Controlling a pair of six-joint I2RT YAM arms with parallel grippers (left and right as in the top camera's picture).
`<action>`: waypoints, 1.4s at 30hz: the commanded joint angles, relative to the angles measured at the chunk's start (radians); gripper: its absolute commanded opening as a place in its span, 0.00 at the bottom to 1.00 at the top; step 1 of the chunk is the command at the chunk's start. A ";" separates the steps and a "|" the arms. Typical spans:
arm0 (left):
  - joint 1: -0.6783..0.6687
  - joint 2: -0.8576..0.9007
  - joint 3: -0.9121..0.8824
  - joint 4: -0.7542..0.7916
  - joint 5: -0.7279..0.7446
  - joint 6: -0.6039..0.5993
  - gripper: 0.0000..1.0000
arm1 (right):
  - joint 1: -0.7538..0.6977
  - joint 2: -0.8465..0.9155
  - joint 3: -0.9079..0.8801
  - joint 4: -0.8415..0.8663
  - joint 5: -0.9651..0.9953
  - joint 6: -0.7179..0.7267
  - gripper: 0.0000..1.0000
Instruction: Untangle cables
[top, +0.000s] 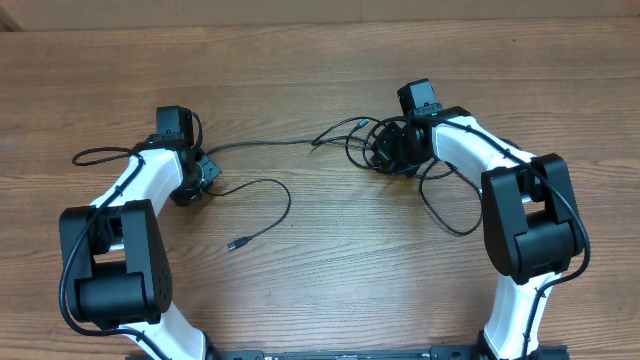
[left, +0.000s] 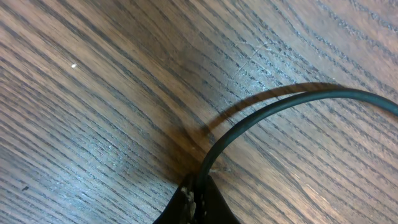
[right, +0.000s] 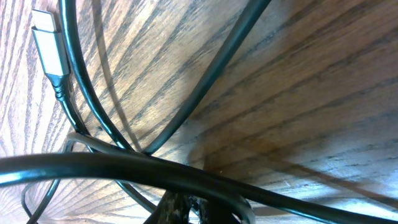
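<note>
From overhead, thin black cables (top: 270, 143) are seen spread on a wooden table (top: 320, 80): a loose strand (top: 289, 203) ending in a small plug (top: 233, 245) is curved away from the left gripper (top: 205, 185), and a coiled bundle (top: 372, 165) is gathered at the right gripper (top: 393, 151). In the left wrist view, the jaws are pressed together with that single strand pinched at their tip. In the right wrist view, crossing strands and a silver-tipped plug (right: 48, 46) are shown close up, and the jaws are closed upon the bundle.
</note>
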 joint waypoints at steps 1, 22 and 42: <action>0.003 0.090 -0.047 0.001 0.019 -0.014 0.04 | 0.000 0.039 -0.025 -0.020 0.032 -0.003 0.07; 0.003 0.090 -0.047 0.005 0.019 -0.014 0.04 | 0.000 0.039 -0.025 -0.037 0.032 -0.003 0.13; 0.016 0.087 -0.043 0.023 -0.021 0.012 0.04 | 0.056 0.039 -0.025 0.035 0.074 -0.092 0.04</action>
